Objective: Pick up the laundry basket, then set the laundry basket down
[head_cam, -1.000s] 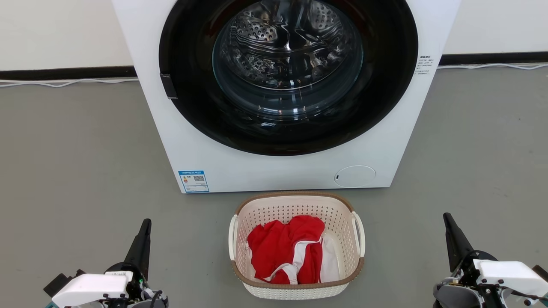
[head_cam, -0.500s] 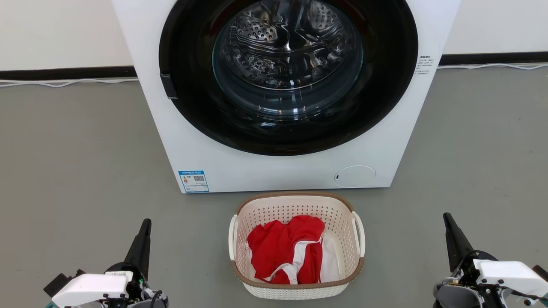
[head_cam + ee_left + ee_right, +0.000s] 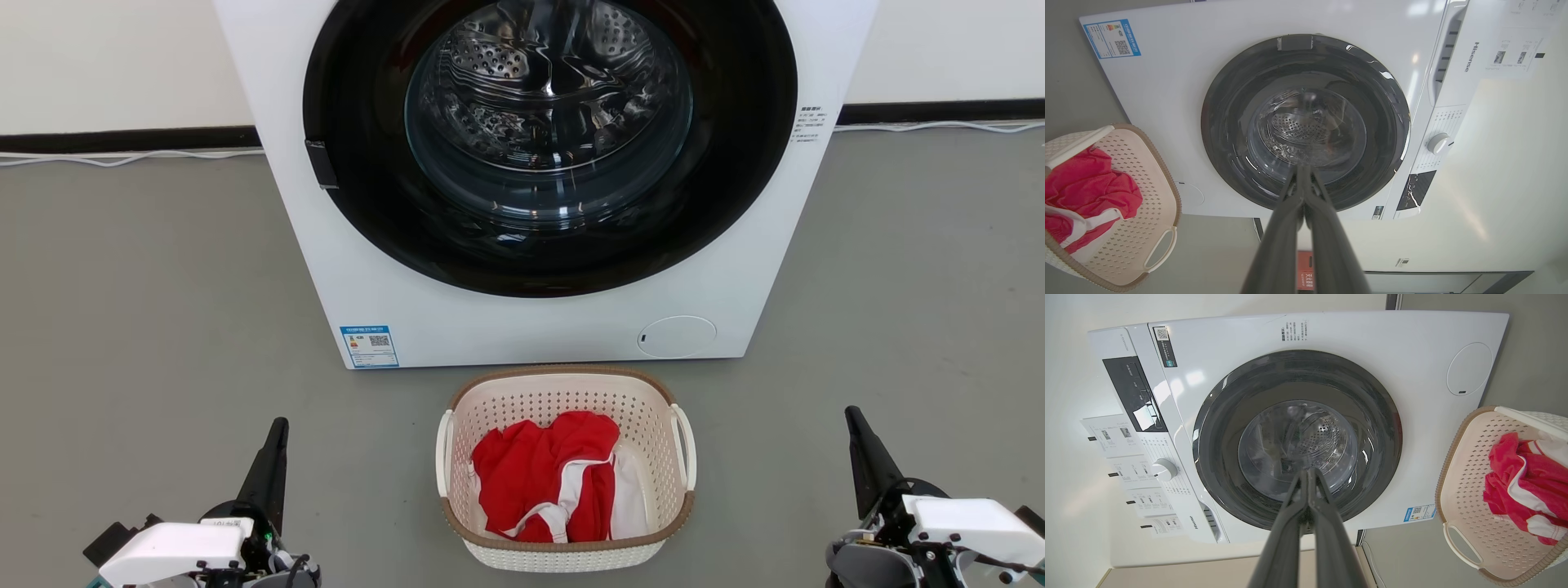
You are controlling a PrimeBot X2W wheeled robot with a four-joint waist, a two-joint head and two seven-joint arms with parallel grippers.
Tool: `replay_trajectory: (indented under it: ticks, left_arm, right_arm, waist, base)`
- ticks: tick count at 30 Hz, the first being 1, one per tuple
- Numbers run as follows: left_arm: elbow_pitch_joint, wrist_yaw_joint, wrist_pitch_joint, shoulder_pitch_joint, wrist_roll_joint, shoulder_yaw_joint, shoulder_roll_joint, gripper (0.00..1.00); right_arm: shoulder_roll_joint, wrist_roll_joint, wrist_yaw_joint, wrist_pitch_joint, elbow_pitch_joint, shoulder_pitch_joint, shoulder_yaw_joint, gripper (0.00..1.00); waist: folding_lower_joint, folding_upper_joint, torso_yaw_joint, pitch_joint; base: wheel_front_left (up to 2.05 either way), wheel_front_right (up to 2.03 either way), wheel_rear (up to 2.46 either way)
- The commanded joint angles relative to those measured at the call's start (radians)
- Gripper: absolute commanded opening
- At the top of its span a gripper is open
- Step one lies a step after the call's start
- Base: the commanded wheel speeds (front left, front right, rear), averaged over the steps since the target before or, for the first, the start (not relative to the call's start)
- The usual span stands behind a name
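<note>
While the laundry basket [image 3: 563, 559] sits unmoved | left pincer [image 3: 279, 426] clenched, empty | right pincer [image 3: 851, 415] clenched, empty

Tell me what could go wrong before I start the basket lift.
Both the left gripper and right gripper are shut, well to either side of the laundry basket; reaching in shut could shove it instead of catching its loop handles.
The basket sits close to the washing machine; a forward swing might bump its front.
The red-and-white garment lies loose; an uneven lift could tip it out.

Laundry area: front-loading washer [image 3: 539, 327], grey floor [image 3: 147, 310].
</note>
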Motion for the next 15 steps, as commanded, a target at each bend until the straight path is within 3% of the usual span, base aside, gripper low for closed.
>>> replay_trajectory:
  ticks: [1,15]
  left_arm:
    - [-0.029,-0.007,0.006,-0.052,-0.003,0.031,0.011,0.00]
    - [-0.029,-0.007,0.006,-0.052,-0.003,0.031,0.011,0.00]
  right_arm:
    - [-0.009,0.007,0.007,0.008,-0.031,-0.044,0.019,0.00]
    - [-0.009,0.007,0.007,0.008,-0.031,-0.044,0.019,0.00]
  waist:
    - [0.0000,0.0000,0.000,0.000]
    - [0.0000,0.0000,0.000,0.000]
  base:
    - [0.00,0.00,0.00]
    - [0.00,0.00,0.00]
